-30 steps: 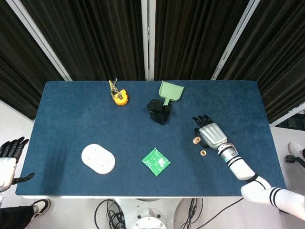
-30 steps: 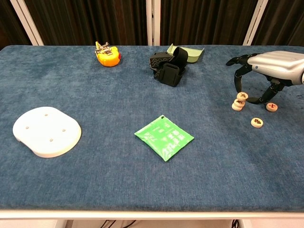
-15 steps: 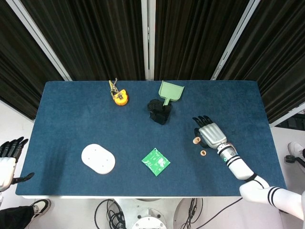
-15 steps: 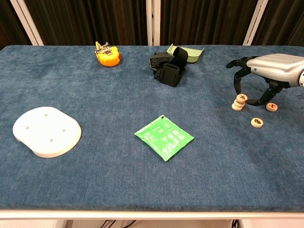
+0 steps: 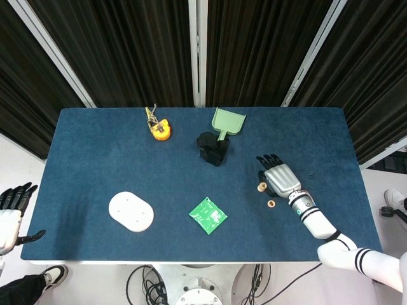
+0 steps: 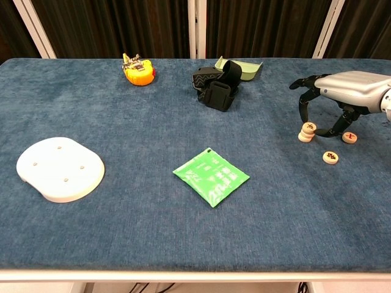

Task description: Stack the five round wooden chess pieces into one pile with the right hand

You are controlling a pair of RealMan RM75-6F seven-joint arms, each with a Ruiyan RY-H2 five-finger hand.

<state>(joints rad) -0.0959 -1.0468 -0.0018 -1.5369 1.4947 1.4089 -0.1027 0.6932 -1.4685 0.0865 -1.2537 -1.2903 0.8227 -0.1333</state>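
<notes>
Chest view shows a short pile of round wooden pieces [image 6: 306,131] on the blue table [image 6: 122,110], well to the right of the green packet [image 6: 211,177]. Two more pieces lie apart: one [image 6: 349,137] just right of the pile, under the palm, and one [image 6: 330,157] nearer the front edge. The right hand [image 6: 339,91] arches over the pile, fingers spread and pointing down, holding its top piece between thumb and finger. Far left of the packet, the left hand [image 5: 9,210] hangs off the table with fingers apart, empty.
</notes>
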